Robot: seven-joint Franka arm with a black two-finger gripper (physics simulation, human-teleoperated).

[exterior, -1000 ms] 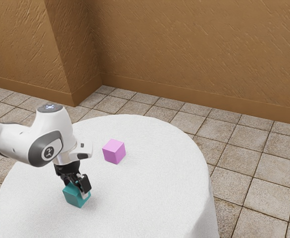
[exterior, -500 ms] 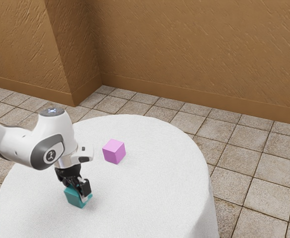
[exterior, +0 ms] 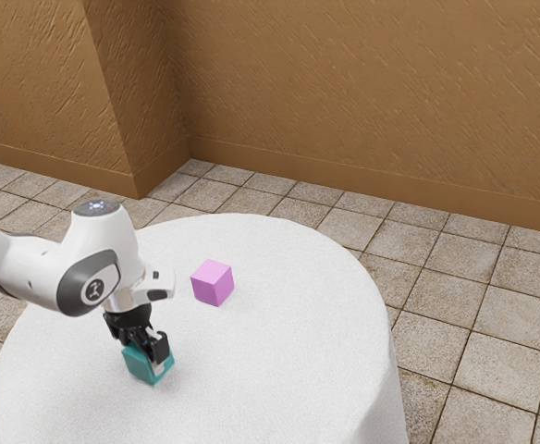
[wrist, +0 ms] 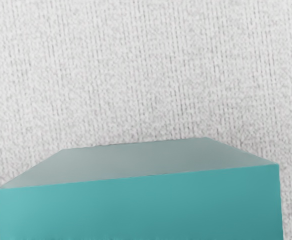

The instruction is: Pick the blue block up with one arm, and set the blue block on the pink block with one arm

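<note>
Table: a round table (exterior: 298,370) under a white, rough-woven cloth, standing on a floor of tan stone tiles (exterior: 473,305), with brown plaster walls (exterior: 344,83) behind it.
Open room: the half of the table toward the exterior view's right is bare cloth out to its rim. The near part of the top in front of the arm is bare too.
Arm: a white jointed arm (exterior: 76,268) comes in from the exterior view's left. It bends at a rounded grey-and-white joint above the table's left rim, and the hand points straight down.
Gripper: the black gripper (exterior: 148,353) is low over the cloth, its two fingers pinching the blue block from opposite sides. One finger lies flat against the face turned to the camera.
Blue block: a teal-blue cube (exterior: 141,367) sits between the fingers, a little left of the table's middle in the exterior view and toward the near side. I cannot tell whether its underside touches the cloth.
Wrist view: the blue block (wrist: 141,200) sits right under the hand, with its top face and one side face showing. The white cloth (wrist: 146,70) spreads out beyond it.
Pink block: a pink cube (exterior: 212,281) rests on the cloth toward the far rim. It is well apart from the blue block, with nothing on top of it.
</note>
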